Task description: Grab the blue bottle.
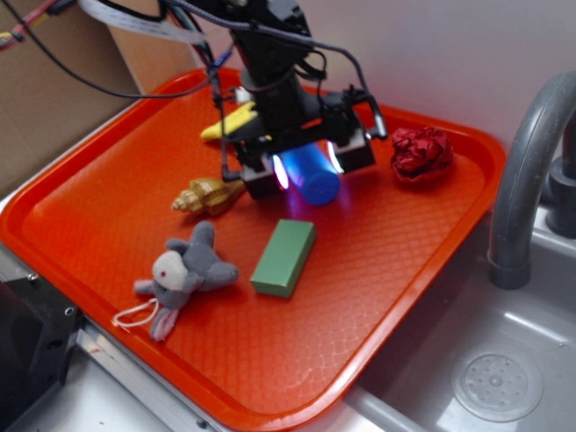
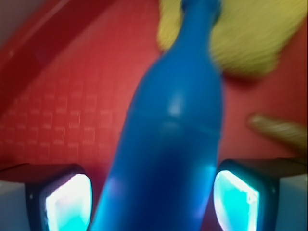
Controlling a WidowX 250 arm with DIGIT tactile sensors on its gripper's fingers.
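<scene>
The blue bottle (image 1: 310,174) lies on the orange tray (image 1: 405,261) near its back middle, base toward the camera. My gripper (image 1: 309,166) is down over it, one lit pad on each side of the body. In the wrist view the blue bottle (image 2: 173,134) fills the middle, with its neck pointing away from the gripper (image 2: 154,202). A strip of red tray shows between the left pad (image 2: 70,202) and the bottle, and a thin dark gap separates the bottle from the right pad (image 2: 236,199). The gripper is open around the bottle.
A green block (image 1: 283,257) and a grey plush animal (image 1: 184,274) lie in front of the bottle. A seashell (image 1: 209,194) and a yellow cloth (image 1: 229,121) sit to its left, a red crumpled ball (image 1: 421,153) to its right. A sink (image 1: 495,378) with a grey faucet (image 1: 522,180) borders the tray.
</scene>
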